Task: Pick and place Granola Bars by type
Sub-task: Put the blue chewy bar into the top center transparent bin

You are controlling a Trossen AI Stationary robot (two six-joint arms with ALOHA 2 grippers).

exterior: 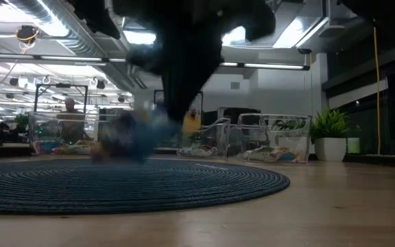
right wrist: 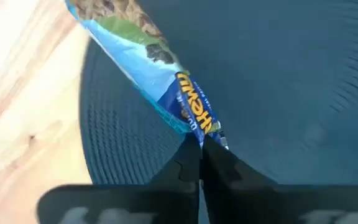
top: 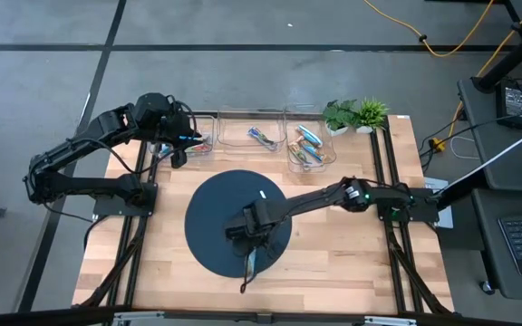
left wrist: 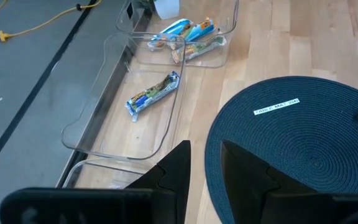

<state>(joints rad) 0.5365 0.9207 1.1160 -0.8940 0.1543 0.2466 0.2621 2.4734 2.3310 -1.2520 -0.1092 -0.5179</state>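
Over the round dark mat [top: 238, 222], I have the right gripper [right wrist: 199, 146] clenched on the end of a blue granola bar [right wrist: 148, 62], which hangs just above the weave. My left gripper [left wrist: 205, 163] sits released near the 3 clear bins [top: 251, 136] at the table's far edge, where other bars [left wrist: 152, 94] lie.

Three bins [top: 252, 136] behind the mat [top: 208, 213] — plants [top: 355, 115] beside them.

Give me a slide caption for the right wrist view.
Right hand shut on the end of a blue granola bar above the dark round mat.
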